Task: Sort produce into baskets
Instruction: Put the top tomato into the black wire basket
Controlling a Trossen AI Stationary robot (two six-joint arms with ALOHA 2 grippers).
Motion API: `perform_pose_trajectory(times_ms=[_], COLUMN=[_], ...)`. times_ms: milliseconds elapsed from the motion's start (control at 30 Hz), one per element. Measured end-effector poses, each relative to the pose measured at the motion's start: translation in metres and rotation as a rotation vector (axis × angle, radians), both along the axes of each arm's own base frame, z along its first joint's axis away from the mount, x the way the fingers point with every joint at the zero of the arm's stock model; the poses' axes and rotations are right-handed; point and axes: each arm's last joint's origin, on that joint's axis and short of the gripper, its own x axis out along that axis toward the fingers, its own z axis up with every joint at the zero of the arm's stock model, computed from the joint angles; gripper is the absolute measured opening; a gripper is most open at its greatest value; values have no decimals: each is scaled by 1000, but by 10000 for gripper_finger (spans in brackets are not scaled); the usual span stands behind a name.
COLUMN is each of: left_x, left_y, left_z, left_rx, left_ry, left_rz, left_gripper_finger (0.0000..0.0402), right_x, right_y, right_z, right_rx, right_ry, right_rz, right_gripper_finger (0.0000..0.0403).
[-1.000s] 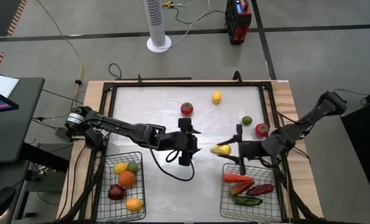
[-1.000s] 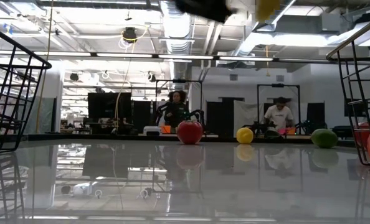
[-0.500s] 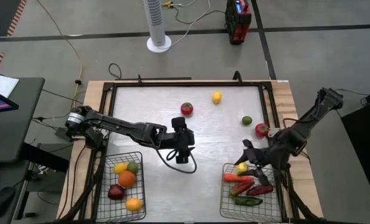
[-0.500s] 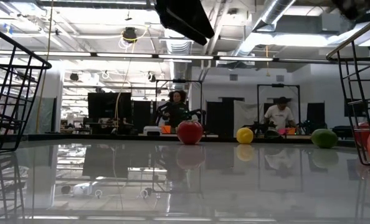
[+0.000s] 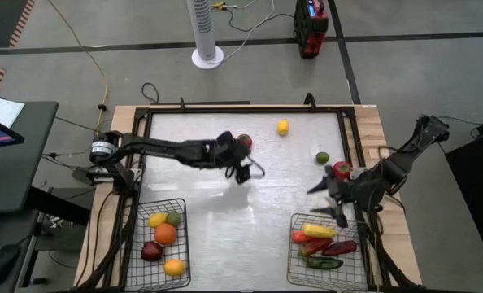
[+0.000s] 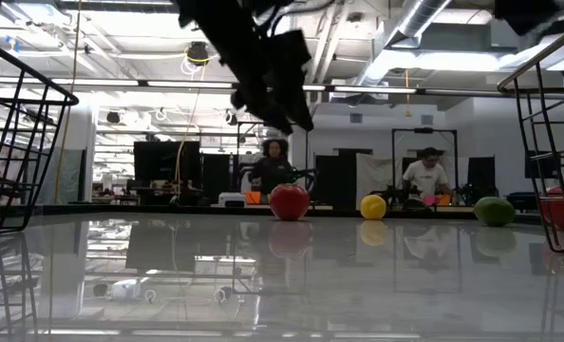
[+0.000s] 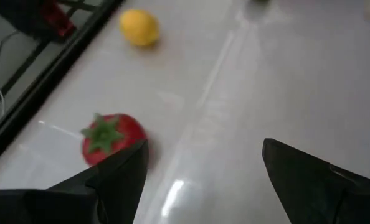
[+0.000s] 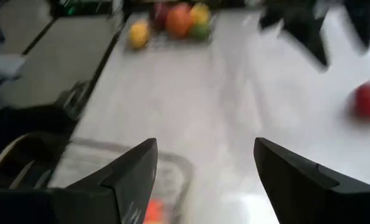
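Background people [image 6: 426, 180] low view only, baskets' [image 5: 165, 241] contents overhead

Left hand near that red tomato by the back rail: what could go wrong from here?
The left hand is open beside the red tomato, not around it. A sideways nudge could roll the tomato toward the frame edge. The right hand, open above the right basket, sits close to another red piece and may knock it when it swings out.

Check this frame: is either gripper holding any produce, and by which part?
Nothing is held. The left gripper is open near the red tomato; the right gripper is open beside its wire basket.
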Motion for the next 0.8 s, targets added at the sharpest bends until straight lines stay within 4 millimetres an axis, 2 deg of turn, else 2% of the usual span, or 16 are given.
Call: perform_pose_trajectory(times_ms=[200, 333, 533, 700, 800], left_x=[-3, 2, 11, 17, 17], left_y=[37, 54, 84, 108, 115], left_z=[0, -1, -34, -41, -58], left_rx=[24, 43, 35, -14, -63], left_ry=[-39, -91, -30, -54, -8], left_rz=[57, 79, 159, 178, 173], left_gripper_finger=[303, 303, 303, 303, 303], right_x=[-5, 1, 17, 27, 34], right_y=[-23, -30, -31, -33, -33], right_z=[15, 24, 31, 28, 24], right_rx=[-91, -157, -206, -209, -215], right_ry=[-124, -210, -290, -284, -261], right_rz=[-43, -56, 1, 16, 9], right_gripper_finger=[296, 296, 295, 294, 294])
